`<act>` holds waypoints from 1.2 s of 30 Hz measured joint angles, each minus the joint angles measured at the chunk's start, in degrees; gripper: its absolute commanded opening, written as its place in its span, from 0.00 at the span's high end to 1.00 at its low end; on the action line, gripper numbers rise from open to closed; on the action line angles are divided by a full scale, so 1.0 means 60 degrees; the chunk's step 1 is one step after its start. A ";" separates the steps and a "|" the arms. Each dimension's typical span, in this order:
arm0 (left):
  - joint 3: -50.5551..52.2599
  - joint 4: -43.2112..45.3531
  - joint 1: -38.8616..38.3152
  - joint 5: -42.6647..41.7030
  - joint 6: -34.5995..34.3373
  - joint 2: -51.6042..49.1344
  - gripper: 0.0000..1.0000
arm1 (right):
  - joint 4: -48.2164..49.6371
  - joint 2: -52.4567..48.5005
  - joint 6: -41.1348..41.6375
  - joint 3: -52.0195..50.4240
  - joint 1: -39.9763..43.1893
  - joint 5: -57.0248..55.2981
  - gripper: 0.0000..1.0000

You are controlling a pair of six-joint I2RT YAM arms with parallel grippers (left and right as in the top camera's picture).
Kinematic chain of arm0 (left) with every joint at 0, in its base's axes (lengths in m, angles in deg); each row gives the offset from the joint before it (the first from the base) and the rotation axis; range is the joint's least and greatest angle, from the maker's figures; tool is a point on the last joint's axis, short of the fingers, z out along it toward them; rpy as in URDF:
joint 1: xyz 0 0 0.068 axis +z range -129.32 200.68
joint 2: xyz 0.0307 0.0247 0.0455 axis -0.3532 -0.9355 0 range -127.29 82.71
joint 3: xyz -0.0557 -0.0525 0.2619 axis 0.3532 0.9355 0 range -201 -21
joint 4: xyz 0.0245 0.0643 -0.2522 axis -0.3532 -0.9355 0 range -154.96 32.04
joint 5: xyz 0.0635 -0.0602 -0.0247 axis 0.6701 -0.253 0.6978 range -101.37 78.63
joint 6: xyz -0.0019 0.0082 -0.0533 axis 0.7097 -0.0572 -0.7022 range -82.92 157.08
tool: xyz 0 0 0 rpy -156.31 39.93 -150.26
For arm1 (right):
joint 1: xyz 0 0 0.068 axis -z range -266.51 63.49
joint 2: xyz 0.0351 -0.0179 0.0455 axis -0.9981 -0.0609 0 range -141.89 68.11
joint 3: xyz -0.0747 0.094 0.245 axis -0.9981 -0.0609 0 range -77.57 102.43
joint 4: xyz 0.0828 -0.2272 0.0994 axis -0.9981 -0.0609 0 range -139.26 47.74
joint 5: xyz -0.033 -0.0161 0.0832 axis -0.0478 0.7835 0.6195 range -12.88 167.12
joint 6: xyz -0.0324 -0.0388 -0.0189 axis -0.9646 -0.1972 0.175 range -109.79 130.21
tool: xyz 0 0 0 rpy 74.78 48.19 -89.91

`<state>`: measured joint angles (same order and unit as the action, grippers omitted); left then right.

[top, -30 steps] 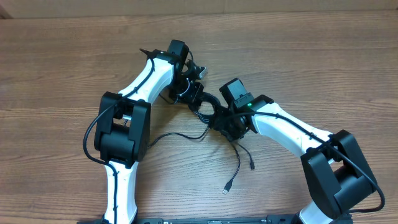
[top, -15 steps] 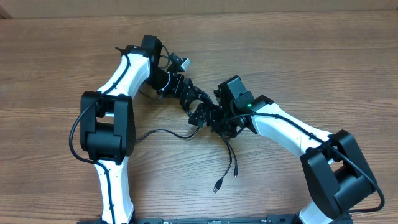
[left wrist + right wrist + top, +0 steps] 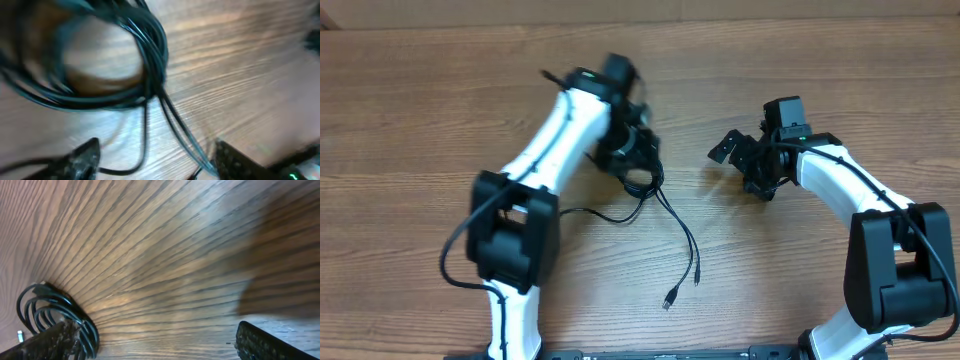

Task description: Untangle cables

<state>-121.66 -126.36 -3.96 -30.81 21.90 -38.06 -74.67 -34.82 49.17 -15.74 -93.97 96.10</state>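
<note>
Left end effector (image 3: 156, 148): we see its two fingers (image 3: 82, 157) spread apart, with nothing pinched. The wrist view is blurred, but a few loose strands cross the gap between them without being clamped.

Right end effector (image 3: 737, 157): we see it spread wide and holding nothing. Its wrist view shows only bare wood between the fingertips.

Cables (image 3: 642, 178): a thin black bunch wound into a rough coil lies on the bench (image 3: 420, 100), left of centre. It sits just below the tip of the left arm (image 3: 555, 140).

Trailing strands: we count two cords leaving the coil together and running down toward the near edge. A third sweeps off to the left in a shallow curve, close to the left arm.

Plug ends (image 3: 668, 299): both downward cords stop in small plugs near each other on open bench. One lies a little higher and to the right of the other.

Contact: we cannot tell from the overhead view whether the left fingers touch the coil. In the wrist view the coil lies ahead of them, not between them.

Spacing: the right end effector is well apart from the coil, off to its right.

Right wrist view: the coil shows small at the lower left edge, as several overlapping loops.
</note>
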 measured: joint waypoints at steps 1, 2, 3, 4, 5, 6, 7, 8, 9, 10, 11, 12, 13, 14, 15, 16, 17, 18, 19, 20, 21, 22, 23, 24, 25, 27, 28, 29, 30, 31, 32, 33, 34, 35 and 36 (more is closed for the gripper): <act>0.0000 -0.0047 -0.0423 0.0328 -0.0324 0.0000 0.00 | 0.0004 0.0000 0.0000 0.0000 0.0015 -0.0040 0.00; 0.0000 -0.0040 -0.0933 0.0769 -0.0849 0.0000 0.00 | 0.0004 0.0000 -0.0007 0.0000 0.0015 -0.0062 0.00; 0.0000 -0.0044 -0.1177 0.0940 -0.1126 0.0000 0.00 | -0.0025 0.0000 -0.0004 0.0000 0.0015 -0.0066 0.00; 0.0000 -0.0040 -0.1665 0.1512 -0.1807 0.0000 0.00 | -0.0098 0.0000 -0.0004 0.0000 0.0015 -0.0076 0.00; 0.0000 -0.0044 -0.1876 0.1858 -0.2208 0.0000 0.00 | -0.0124 0.0000 0.0000 0.0000 0.0029 -0.0091 0.00; 0.0022 -0.0022 -0.2095 0.2517 -0.2823 0.0000 0.00 | -0.0124 0.0000 0.0000 0.0000 0.0033 -0.0095 0.00; 0.0047 -0.0022 -0.2204 0.2925 -0.3180 0.0000 0.00 | -0.0124 0.0000 -0.0007 0.0000 0.0040 -0.0098 0.00; 0.0095 0.0011 -0.2335 0.3705 -0.3694 0.0000 0.00 | -0.0124 0.0000 -0.0004 0.0000 0.0040 -0.0098 0.00; 0.0113 0.0004 -0.2379 0.4011 -0.3836 0.0000 0.00 | -0.0131 0.0000 -0.0007 0.0000 0.0040 -0.0102 0.00; 0.0149 0.0004 -0.2397 0.4488 -0.4022 0.0000 0.01 | -0.0127 0.0000 -0.0007 0.0000 0.0044 -0.0102 0.00; 0.0189 0.0015 -0.2397 0.4732 -0.4058 0.0000 0.03 | -0.0127 0.0000 -0.0004 0.0000 0.0040 -0.0106 0.00; 0.0229 0.0022 -0.2386 0.4845 -0.4051 0.0000 0.04 | -0.0124 0.0000 -0.0007 0.0000 0.0044 -0.0131 0.00; 0.0277 0.0080 -0.2386 0.4816 -0.3978 0.0000 0.04 | -0.0131 0.0000 -0.0004 0.0000 0.0040 -0.0149 0.00; 0.0328 0.0113 -0.2386 0.4783 -0.3949 0.0000 0.05 | -0.0124 0.0000 -0.0004 0.0000 0.0040 -0.0160 0.00; 0.0546 0.0200 -0.2386 0.4739 -0.3938 0.0000 0.07 | -0.0124 0.0000 -0.0007 0.0000 0.0044 -0.0168 0.00; 0.0754 0.0313 -0.2386 0.4728 -0.3916 0.0000 0.09 | -0.0117 0.0000 -0.0004 0.0000 0.0044 -0.0168 0.00; 0.0987 0.0484 -0.2386 0.4725 -0.3901 0.0004 0.11 | -0.0120 0.0000 -0.0004 0.0000 0.0044 -0.0164 0.00; 0.1304 0.0503 -0.2375 0.4717 -0.3891 0.0004 0.18 | -0.0117 0.0000 -0.0004 0.0000 0.0040 -0.0168 0.00; 0.1596 0.0455 -0.2371 0.4710 -0.3872 0.0000 0.22 | -0.0120 0.0000 -0.0004 0.0000 0.0040 -0.0168 0.00; 0.1727 0.0437 -0.2368 0.4688 -0.3825 0.0000 0.27 | -0.0120 0.0000 0.0000 0.0000 0.0040 -0.0168 0.00; 0.1861 0.0437 -0.2331 0.4586 -0.3566 0.0000 0.28 | -0.0124 0.0000 -0.0004 0.0000 0.0044 -0.0168 0.00; 0.1869 0.0463 -0.2302 0.4473 -0.3373 0.0000 0.28 | -0.0124 0.0000 0.0004 0.0000 0.0044 -0.0076 0.00; 0.1869 0.0506 -0.2251 0.4401 -0.3180 0.0000 0.30 | -0.0120 0.0000 0.0004 0.0000 0.0044 0.0022 0.00; 0.1872 0.0554 -0.2193 0.4306 -0.2918 0.0000 0.35 | -0.0117 0.0000 0.0004 0.0000 0.0040 0.0127 0.00; 0.1872 0.0656 -0.2102 0.4200 -0.2616 0.0000 0.42 | -0.0127 0.0000 0.0007 0.0000 0.0044 0.0226 0.00; 0.1872 0.0838 -0.1872 0.4022 -0.2000 0.0000 0.41 | -0.0127 0.0000 0.0007 0.0000 0.0044 0.0459 0.00; 0.1872 0.0874 -0.1774 0.3985 -0.1749 0.0000 0.44 | -0.0127 0.0000 0.0004 0.0000 0.0044 0.0619 0.00; 0.1872 0.0892 -0.1599 0.3945 -0.1450 0.0000 0.45 | -0.0124 0.0000 0.0004 0.0000 0.0044 0.0798 0.00; 0.1872 0.0889 -0.1406 0.3912 -0.1202 0.0000 0.50 | -0.0124 0.0000 0.0007 0.0000 0.0044 0.0892 0.00; 0.1872 0.0780 -0.1220 0.3843 -0.1064 0.0000 0.54 | -0.0124 0.0000 0.0007 0.0000 0.0044 0.0976 0.00; 0.1872 0.0532 -0.1042 0.3807 -0.0871 0.0000 0.55 | -0.0124 0.0000 0.0004 0.0000 0.0044 0.1056 0.00; 0.1876 0.0240 -0.0838 0.3781 -0.0619 0.0000 0.57 | -0.0131 0.0000 0.0007 0.0000 0.0044 0.1100 0.00; 0.1880 0.0135 -0.0739 0.3774 -0.0455 0.0000 0.58 | -0.0124 0.0000 0.0007 0.0000 0.0044 0.1089 0.00; 0.1883 -0.0087 -0.0590 0.3774 -0.0168 0.0000 0.60 | -0.0113 0.0000 0.0004 0.0000 0.0044 0.1053 0.00; 0.1887 -0.0157 -0.0481 0.3774 0.0259 0.0000 0.65 | -0.0109 0.0000 0.0007 0.0000 0.0040 0.1035 0.00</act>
<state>-110.34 -127.30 -6.84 -8.17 23.45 -38.06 -75.32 -34.82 49.21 -15.74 -93.73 102.31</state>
